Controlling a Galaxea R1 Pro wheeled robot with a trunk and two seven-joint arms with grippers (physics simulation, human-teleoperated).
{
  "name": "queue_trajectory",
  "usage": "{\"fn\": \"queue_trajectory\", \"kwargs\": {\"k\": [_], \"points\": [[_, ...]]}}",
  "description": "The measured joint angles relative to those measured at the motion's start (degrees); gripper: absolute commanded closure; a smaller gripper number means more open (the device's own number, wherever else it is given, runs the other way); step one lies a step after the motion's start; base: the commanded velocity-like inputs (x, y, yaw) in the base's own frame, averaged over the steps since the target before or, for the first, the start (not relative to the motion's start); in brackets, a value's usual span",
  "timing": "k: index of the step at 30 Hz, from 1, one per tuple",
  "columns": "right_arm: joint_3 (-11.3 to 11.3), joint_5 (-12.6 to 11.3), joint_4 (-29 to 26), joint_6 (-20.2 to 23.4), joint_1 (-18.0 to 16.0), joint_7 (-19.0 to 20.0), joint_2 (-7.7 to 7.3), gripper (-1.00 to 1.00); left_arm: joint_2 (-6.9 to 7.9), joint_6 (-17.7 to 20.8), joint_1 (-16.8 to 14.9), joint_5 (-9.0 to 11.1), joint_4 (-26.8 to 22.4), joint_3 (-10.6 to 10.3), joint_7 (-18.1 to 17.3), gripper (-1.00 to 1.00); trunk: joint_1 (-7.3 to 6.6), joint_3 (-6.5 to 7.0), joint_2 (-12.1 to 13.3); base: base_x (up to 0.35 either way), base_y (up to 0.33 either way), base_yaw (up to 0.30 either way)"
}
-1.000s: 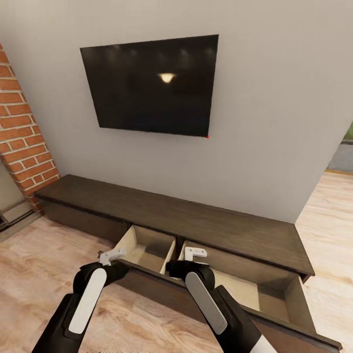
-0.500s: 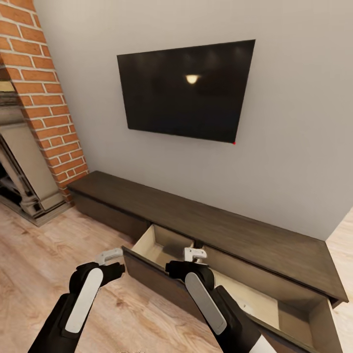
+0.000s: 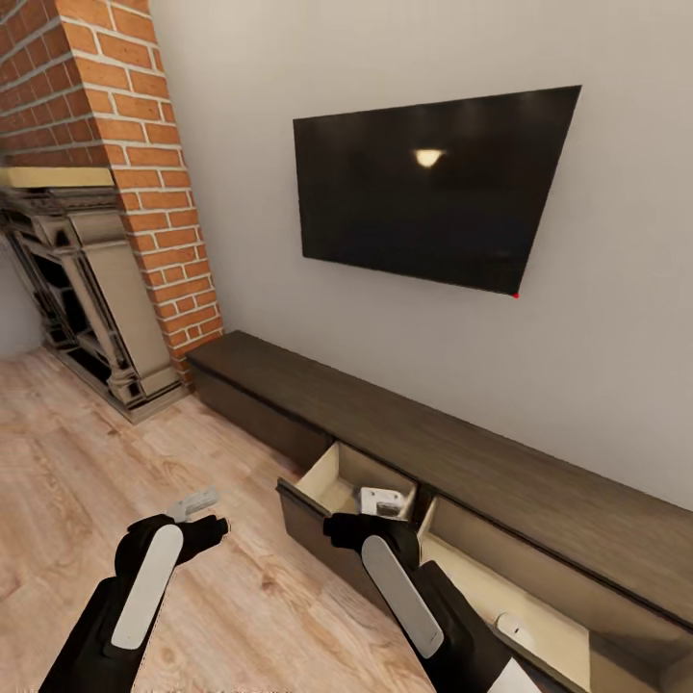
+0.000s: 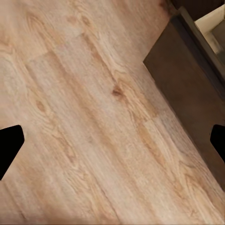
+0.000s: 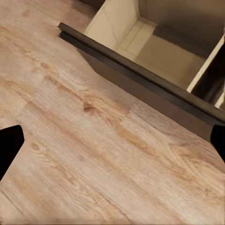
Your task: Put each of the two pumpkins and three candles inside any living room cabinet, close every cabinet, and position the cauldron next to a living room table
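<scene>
The long low dark brown cabinet (image 3: 462,460) runs along the wall under the television, with its wide drawer (image 3: 310,515) pulled out and the pale interior showing. A small off-white candle (image 3: 513,628) lies in the drawer's right compartment. My left gripper (image 3: 192,504) hangs open over bare floor, left of the drawer's corner (image 4: 187,70). My right gripper (image 3: 383,501) is open and holds nothing, just in front of the drawer front (image 5: 140,77), over the left compartment. The pumpkins and the cauldron are out of view.
A black television (image 3: 433,188) hangs on the grey wall. A red brick chimney (image 3: 144,164) with a grey-beige fireplace surround (image 3: 87,289) stands at the left. Light wood flooring (image 3: 96,462) stretches to the left and in front of me.
The camera has swung left, so the fireplace has come into view and the cabinet sits further right in the picture. The left arm has moved a little outward and the right arm keeps its pose, grippers still open.
</scene>
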Motion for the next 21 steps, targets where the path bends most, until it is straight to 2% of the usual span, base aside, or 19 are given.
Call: {"fn": "queue_trajectory", "kwargs": {"k": [11,21], "points": [[0.09,0.03,-0.03,0.0,0.0,-0.01,0.11,-1.0,0.09,0.14,0.01,-0.11,-0.02,0.22,0.0,-1.0,-2.42,1.98,4.41,0.0,0.0,0.291],[0.2,0.03,-0.14,0.0,0.0,-0.01,0.17,-1.0,0.06,2.1,-0.01,-0.13,-0.03,0.32,-0.17,-1.0,-4.61,3.77,8.43,0.0,0.0,0.291]]}}
